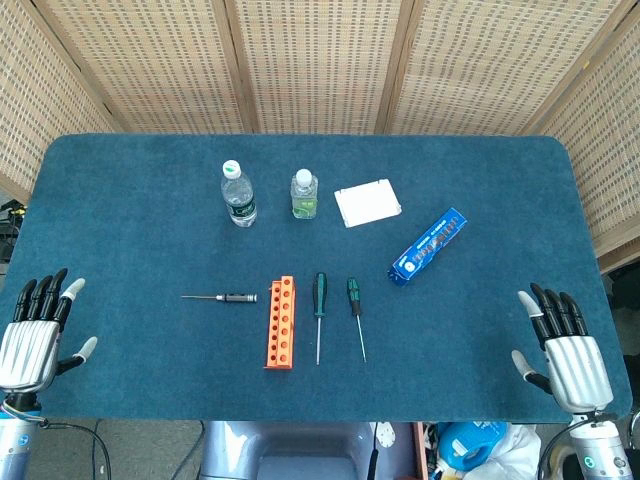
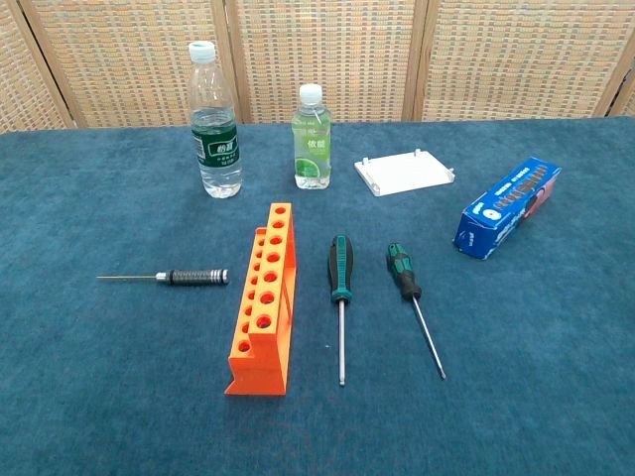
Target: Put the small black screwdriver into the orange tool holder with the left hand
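Orange tool holder (image 2: pixel 265 302) beside small black screwdriver (image 2: pixel 194 277).

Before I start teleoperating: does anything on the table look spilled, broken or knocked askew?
Nothing stands out. Both bottles stand upright and capped, the orange tool holder sits upright, and the small black screwdriver lies flat to its left. Both hands hover open above the table's near corners.

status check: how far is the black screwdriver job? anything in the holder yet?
Done: nothing yet. The small black screwdriver lies flat on the table, left of the orange tool holder and apart from it; the holder's visible holes look empty. In hand: nothing. The left hand hovers open above the table's near left edge, away from the tool; the right hand is open too. Left: reach, grasp, lift and insert.
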Action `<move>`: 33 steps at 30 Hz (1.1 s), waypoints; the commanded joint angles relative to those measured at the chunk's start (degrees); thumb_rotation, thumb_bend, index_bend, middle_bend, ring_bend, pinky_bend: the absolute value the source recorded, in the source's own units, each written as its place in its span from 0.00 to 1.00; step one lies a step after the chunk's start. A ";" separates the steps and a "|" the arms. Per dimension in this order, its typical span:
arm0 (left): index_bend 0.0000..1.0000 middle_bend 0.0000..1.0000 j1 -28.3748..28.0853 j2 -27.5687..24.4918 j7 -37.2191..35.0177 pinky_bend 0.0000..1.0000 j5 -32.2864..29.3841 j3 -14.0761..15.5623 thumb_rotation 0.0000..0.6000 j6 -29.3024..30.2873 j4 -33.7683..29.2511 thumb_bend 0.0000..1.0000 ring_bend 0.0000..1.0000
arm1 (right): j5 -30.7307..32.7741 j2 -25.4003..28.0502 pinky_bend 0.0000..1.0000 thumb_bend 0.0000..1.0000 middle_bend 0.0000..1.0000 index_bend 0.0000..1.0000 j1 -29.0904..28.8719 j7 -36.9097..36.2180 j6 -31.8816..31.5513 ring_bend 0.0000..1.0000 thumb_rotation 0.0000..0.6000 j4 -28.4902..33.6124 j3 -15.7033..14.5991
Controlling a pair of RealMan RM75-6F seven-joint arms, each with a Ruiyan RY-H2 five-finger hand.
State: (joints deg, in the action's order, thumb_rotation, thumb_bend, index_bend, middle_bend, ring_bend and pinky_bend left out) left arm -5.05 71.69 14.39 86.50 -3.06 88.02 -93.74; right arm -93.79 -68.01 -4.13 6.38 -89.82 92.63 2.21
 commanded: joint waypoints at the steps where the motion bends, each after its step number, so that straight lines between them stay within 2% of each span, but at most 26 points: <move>1: 0.11 0.00 0.05 -0.06 -0.04 0.00 0.03 -0.02 1.00 0.13 -0.06 0.22 0.00 | 0.02 0.01 0.00 0.28 0.00 0.00 0.00 0.07 0.09 0.00 1.00 -0.01 -0.04; 28: 0.11 0.00 -0.13 -0.21 -0.55 0.00 -0.05 0.04 1.00 -0.37 -0.19 0.22 0.00 | 0.45 0.11 0.00 0.28 0.00 0.00 -0.13 0.54 1.21 0.00 1.00 0.14 -0.37; 33: 0.11 0.00 -0.33 0.06 0.06 0.00 0.23 0.30 1.00 -0.76 -0.33 0.18 0.00 | 0.46 0.29 0.00 0.28 0.00 0.00 -0.04 0.27 1.00 0.00 1.00 0.30 -0.32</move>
State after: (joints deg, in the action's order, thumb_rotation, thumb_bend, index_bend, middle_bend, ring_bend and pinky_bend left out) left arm -5.34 71.69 14.37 86.71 -2.79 87.32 -94.06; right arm -93.35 -67.75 -4.19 6.69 -88.79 92.90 1.87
